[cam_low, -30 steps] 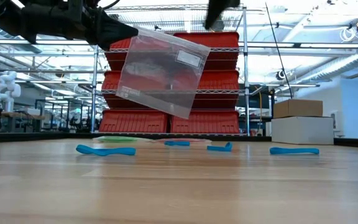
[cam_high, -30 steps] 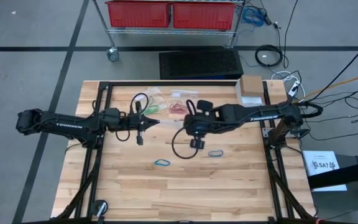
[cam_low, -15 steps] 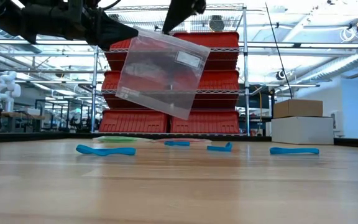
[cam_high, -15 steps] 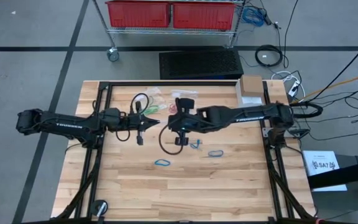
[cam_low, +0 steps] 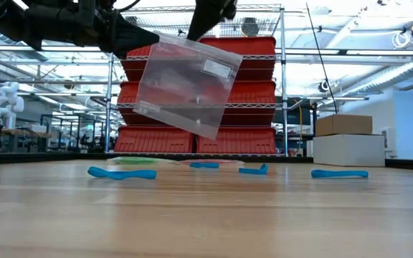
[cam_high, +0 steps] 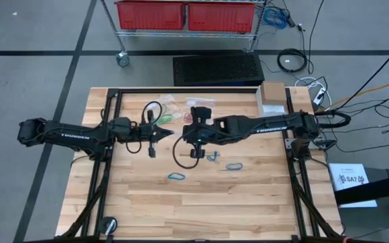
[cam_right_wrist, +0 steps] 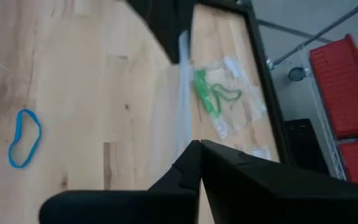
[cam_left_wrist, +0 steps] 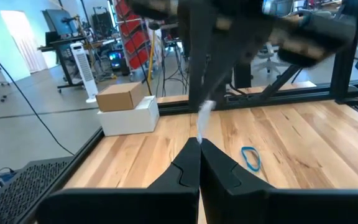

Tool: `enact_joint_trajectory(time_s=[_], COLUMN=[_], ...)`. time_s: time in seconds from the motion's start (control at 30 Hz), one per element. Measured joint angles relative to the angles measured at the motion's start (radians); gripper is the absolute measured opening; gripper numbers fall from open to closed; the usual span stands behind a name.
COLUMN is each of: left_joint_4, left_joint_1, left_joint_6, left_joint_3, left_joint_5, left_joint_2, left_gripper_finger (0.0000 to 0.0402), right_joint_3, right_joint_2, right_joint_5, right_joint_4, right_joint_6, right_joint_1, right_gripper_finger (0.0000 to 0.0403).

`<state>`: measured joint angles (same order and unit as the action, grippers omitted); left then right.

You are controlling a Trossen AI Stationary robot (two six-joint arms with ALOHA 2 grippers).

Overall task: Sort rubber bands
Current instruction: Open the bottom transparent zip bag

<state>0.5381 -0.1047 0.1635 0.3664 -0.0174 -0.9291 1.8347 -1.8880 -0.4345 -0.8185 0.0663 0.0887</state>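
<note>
High view: left gripper (cam_high: 170, 132) and right gripper (cam_high: 183, 133) are close together at mid-table. Blue rubber bands (cam_high: 175, 177) lie flat nearer the front edge.

Low view: left gripper pinches a clear bag (cam_low: 185, 86) by one top corner; it hangs tilted, contents unclear.

Right wrist view: fingers (cam_right_wrist: 194, 163) closed tight; a bag with green bands (cam_right_wrist: 219, 99) rests on the table (cam_right_wrist: 92, 81).

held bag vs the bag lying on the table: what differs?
Pose: the held bag hangs tilted in the air, pinched by the left gripper; the table bag lies flat.
Contents: table bag holds green bands; held bag looks empty.
Both are clear plastic.
</note>
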Motion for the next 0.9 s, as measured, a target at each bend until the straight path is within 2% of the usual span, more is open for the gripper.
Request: enact_joint_trajectory(time_s=[0.23, 0.9], left_joint_4=[0.0, 0.001], left_joint_1=[0.0, 0.0], left_joint_6=[0.0, -0.001], left_joint_3=[0.0, 0.0], left_joint_5=[0.0, 0.0], left_joint_2=[0.0, 0.0], left_gripper_finger=[0.0001, 0.0001], right_joint_3=[0.001, 0.001], right_joint_2=[0.028, -0.019], right_joint_5=[-0.009, 0.043], right_joint_4=[0.005, 0.004], right_joint_6=[-0.024, -0.021], right_joint_1=[0.013, -0.023], right_gripper_finger=[0.0, 0.0])
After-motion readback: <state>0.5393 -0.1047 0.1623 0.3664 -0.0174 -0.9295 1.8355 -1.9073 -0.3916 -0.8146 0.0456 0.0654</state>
